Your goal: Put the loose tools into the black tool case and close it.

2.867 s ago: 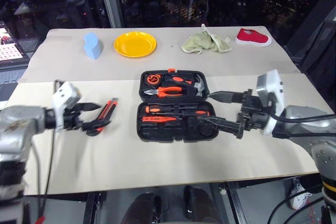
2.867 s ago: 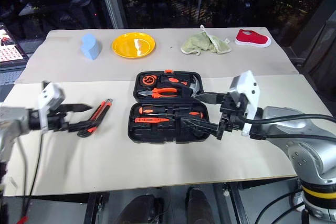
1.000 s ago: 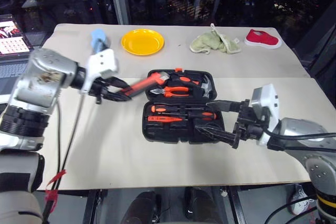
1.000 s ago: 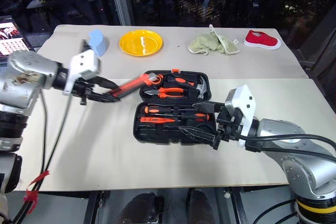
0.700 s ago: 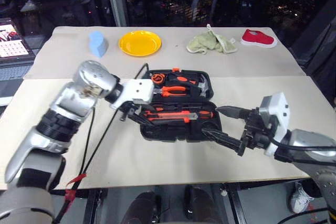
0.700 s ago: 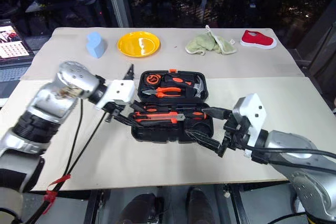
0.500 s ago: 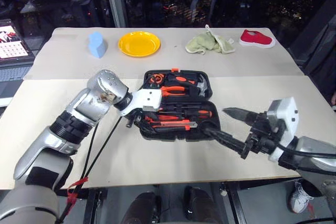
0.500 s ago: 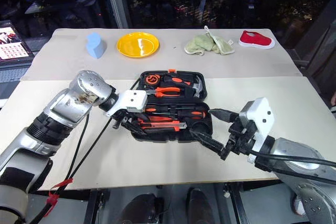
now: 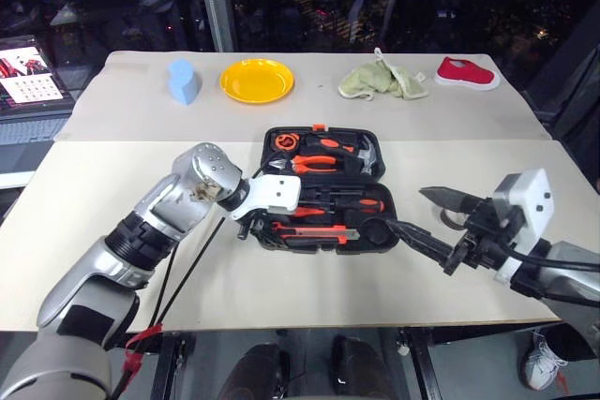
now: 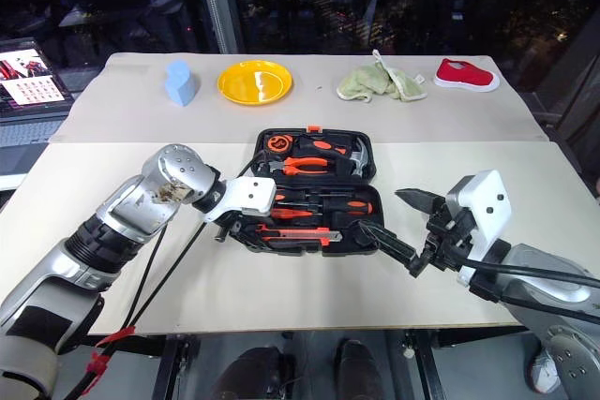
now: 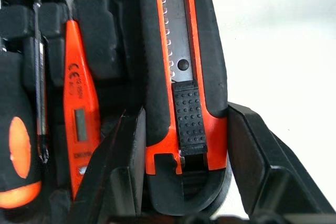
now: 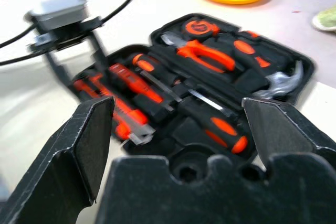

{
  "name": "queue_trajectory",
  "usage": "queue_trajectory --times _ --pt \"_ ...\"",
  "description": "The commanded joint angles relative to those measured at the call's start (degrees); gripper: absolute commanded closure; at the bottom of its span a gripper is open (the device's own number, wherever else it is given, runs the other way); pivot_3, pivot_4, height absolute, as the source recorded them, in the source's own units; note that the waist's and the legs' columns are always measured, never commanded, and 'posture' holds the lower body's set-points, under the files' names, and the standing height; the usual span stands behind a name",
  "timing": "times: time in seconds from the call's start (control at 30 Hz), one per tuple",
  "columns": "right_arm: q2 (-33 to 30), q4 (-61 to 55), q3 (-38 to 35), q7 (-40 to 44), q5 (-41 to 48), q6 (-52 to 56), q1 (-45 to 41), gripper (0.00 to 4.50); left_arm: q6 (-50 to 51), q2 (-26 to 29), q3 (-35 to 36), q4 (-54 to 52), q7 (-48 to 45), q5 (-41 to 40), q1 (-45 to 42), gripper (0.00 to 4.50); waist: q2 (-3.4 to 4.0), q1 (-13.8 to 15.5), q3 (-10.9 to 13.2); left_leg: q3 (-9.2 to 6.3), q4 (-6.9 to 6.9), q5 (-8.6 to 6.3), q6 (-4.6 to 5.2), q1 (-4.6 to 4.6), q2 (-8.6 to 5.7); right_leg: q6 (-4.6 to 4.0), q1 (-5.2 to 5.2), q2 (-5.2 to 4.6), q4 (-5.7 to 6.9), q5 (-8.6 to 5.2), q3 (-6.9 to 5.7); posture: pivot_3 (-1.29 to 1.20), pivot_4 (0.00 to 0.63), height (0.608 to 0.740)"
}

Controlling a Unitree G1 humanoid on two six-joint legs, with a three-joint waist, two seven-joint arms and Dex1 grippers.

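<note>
The black tool case [image 9: 385, 197] lies open in the middle of the table, with pliers and a hammer in its far half. Two orange-and-black screwdrivers [image 9: 344, 203] rest in the near half. My left gripper [image 9: 255, 226] is at the case's near left corner, shut on the rear end of the orange-black utility knife [image 11: 181, 72]. The knife [image 9: 316, 231] lies low along the near row of the case. A slim orange tester screwdriver [image 11: 76, 98] sits in its recess beside it. My right gripper [image 9: 399, 211] stands open and empty just off the case's near right corner.
Along the table's far edge stand a blue object [image 9: 183, 81], a yellow plate [image 9: 256, 80], a green cloth [image 9: 380, 80] and a red shoe [image 9: 466, 72]. A cable hangs from my left arm across the near left of the table.
My left gripper picked the utility knife up off the table left of the case and brought it down into the case's near half. My right gripper drew back to the right, away from the case.
</note>
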Motion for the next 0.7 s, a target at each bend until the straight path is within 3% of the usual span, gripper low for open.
queue_trajectory --times 0.03,0.43,0.47,0.53,0.63,0.7 --pt "-1.37 -1.3 -2.48 2.19 1.73 -1.3 0.05 0.0 -1.61 -0.23 -1.63 2.04 0.64 2.68 -0.04 2.75 0.01 -0.06 0.0 -0.01 0.0 -0.02 0.03 0.07 0.01 0.17 0.07 0.0 -0.02 -0.11 -0.01 0.0 0.15 0.74" --pt "-0.74 -3.58 -1.21 2.07 2.12 -1.55 2.06 0.0 0.01 -1.69 -1.62 1.68 -0.4 3.69 -1.77 2.75 0.0 -0.04 0.0 -0.01 -0.04 -0.07 0.07 0.17 0.0 0.05 0.1 -0.08 0.0 -0.04 0.03 0.0 0.15 0.74" --pt "-0.76 -3.61 -1.18 2.03 2.08 -1.59 2.07 0.0 0.26 -1.55 -1.21 1.65 -0.4 3.53 -1.95 1.75 0.0 -0.04 0.0 0.0 -0.03 -0.07 0.07 0.17 0.0 0.05 0.11 -0.17 -0.01 -0.05 0.03 0.0 0.15 0.74" --pt "-0.66 -3.64 -1.11 2.04 1.95 -1.72 2.26 0.0 1.57 -1.17 -0.17 1.02 -1.07 2.48 -2.24 1.04 0.0 -0.19 0.0 0.0 -0.04 -0.07 0.08 0.16 0.0 0.08 0.1 -0.34 -0.01 -0.06 0.0 0.0 0.15 0.74" --pt "-0.37 -3.78 -0.77 2.07 1.8 -1.83 2.64 0.0 3.29 -0.21 2.47 -0.86 -2.68 -0.13 -2.69 0.02 -0.02 -0.55 0.01 0.0 -0.12 -0.07 0.08 0.15 -0.01 0.06 0.03 -0.33 0.0 -0.07 -0.01 0.0 0.15 0.74" --pt "-0.07 -4.07 -0.15 2.01 1.82 -1.86 2.95 0.0 5.42 0.21 4.11 -2.33 -3.02 -1.72 -3.45 0.02 -0.02 -0.68 0.02 -0.02 -0.14 -0.07 0.06 0.05 -0.01 0.01 -0.08 -0.31 0.01 -0.07 -0.02 0.0 0.15 0.74"
